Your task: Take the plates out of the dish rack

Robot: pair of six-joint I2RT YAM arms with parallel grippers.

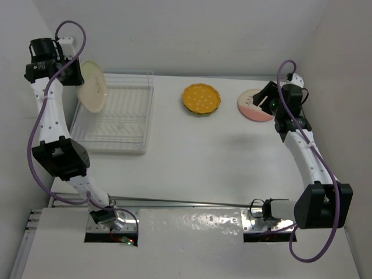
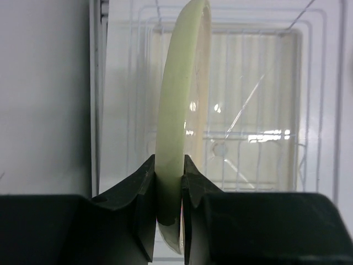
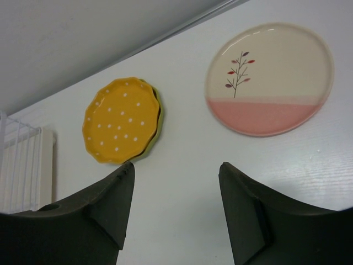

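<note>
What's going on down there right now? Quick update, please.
Left gripper shut on pale green plate, above dish rack. Right gripper open, empty. Orange plate, pink-and-cream plate on table. Nothing blocking.

no text, labels, brands or numbers can be read anywhere in these views.

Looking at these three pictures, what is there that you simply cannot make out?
- Top view: the left gripper is hidden behind the pale green plate and its own arm, so the grip shows only in the left wrist view.
- Right wrist view: the green plate under the orange plate shows only a sliver; its pattern is covered.
- Right wrist view: the dish rack is cut off by the left edge.
- Top view: the motif on the cream-and-pink plate is too small, and the right gripper covers part of it.
</note>
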